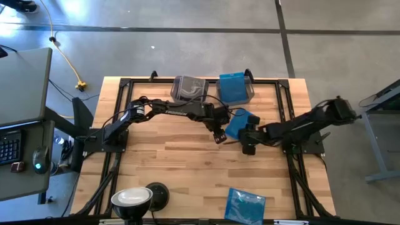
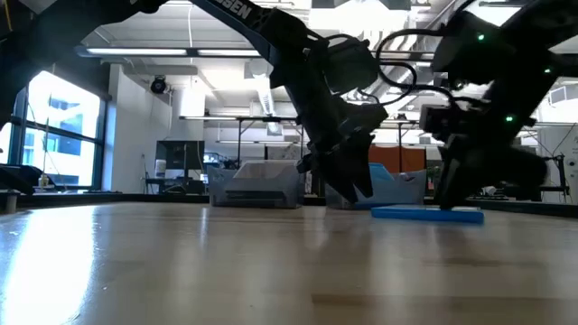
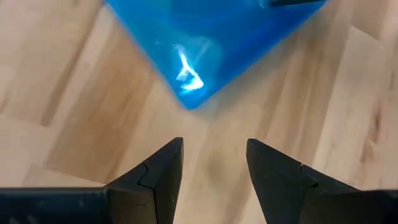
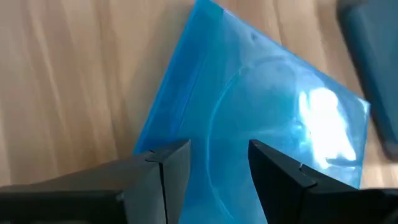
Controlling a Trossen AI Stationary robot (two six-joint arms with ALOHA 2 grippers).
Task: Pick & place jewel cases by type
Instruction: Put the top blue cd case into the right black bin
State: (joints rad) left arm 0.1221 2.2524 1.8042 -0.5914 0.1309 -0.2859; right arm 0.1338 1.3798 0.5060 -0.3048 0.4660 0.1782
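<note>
Down at the near edge of the wooden table (image 1: 187,156) lies a blue jewel case (image 1: 245,204), a bit right of the middle, all by itself. Left of it, also at the near edge, stands a round white lamp (image 1: 132,199) on a dark base.

In the middle of the table, a little to the right, a second blue jewel case (image 1: 236,124) lies flat on the wood. Both arms meet at this case. The left gripper (image 1: 219,136) reaches in from the left and sits just beside the case's left corner. Its two dark fingers (image 3: 155,180) are spread apart, with bare wood between them, and they hold nothing. In the left wrist view the corner of the blue case (image 3: 205,50) is just ahead of the fingertips, not between them.

The right gripper (image 1: 249,142) reaches in from the right and is right over the near right part of the same case. Its fingers (image 4: 161,174) are apart too, with the blue case (image 4: 249,130) showing in the gap. I cannot tell if they touch it. In the low view the case (image 2: 426,214) lies flat on the table under that gripper.

At the far edge stand two grey see-through bins, side by side. The left bin (image 1: 189,89) has a clear case inside. The right bin (image 1: 236,88) has blue cases (image 1: 232,84) in it.
</note>
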